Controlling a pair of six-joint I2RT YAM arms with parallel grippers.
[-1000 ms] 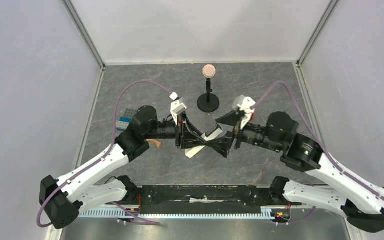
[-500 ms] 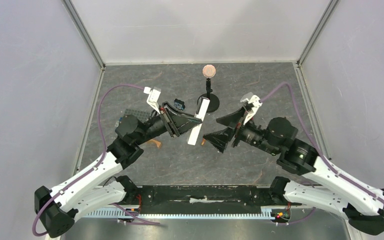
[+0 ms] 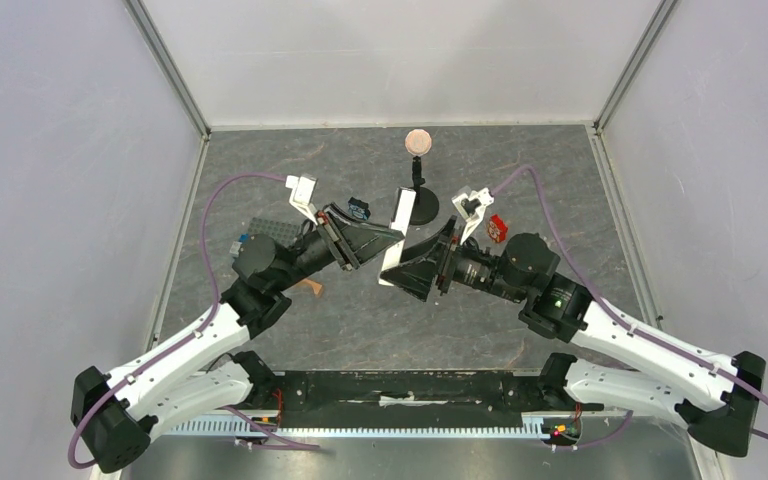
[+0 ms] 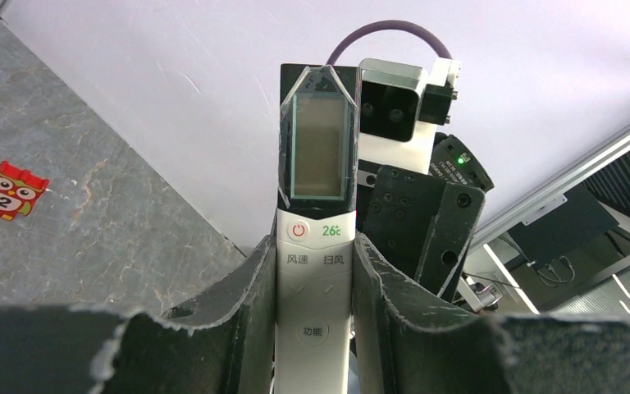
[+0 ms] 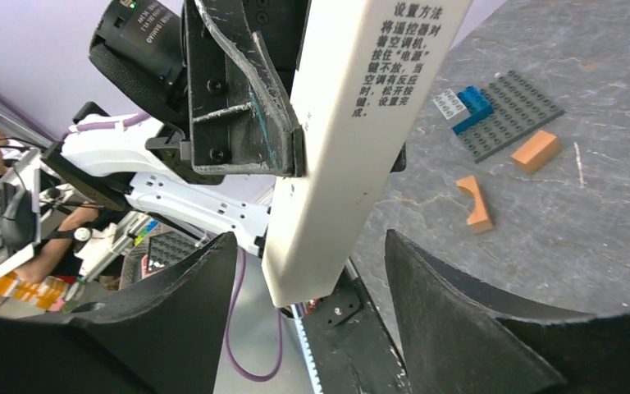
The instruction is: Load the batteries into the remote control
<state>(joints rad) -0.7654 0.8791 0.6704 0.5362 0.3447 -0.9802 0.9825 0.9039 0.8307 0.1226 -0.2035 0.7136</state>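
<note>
Item: long slim white plastic remote control (image 4: 316, 148), held in the air above the middle of the table, tilted, one end far and one near. The face, with a grey screen under peeling film, a red power button and rubber keys, turns to the left; the plain white back with black printed text (image 5: 353, 148) turns to the right. Handling, as judged: light, stiff hollow shell with smooth sides likely to slip under a slack grip; screen and keys best kept clear of pressure. Best hold is across the two long narrow edges, leaving the back free for the battery bay; no cover seam can be made out. Batteries: none visible in any view. Left gripper (image 4: 315, 254): black fingers closed against both long edges below the screen, carrying the remote control. Right gripper (image 5: 309, 246): jaws apart, straddling the near end with a gap at each side, gripping nothing. Surroundings: grey stone-patterned table (image 3: 520, 330); black stand with copper disc (image 3: 418, 141), far centre; grey studded baseplate with blue brick (image 5: 504, 111), flat orange block (image 5: 536, 151) and tan-orange arch piece (image 5: 476, 203) on the left; red owl tile (image 4: 4, 190) on the right.
</note>
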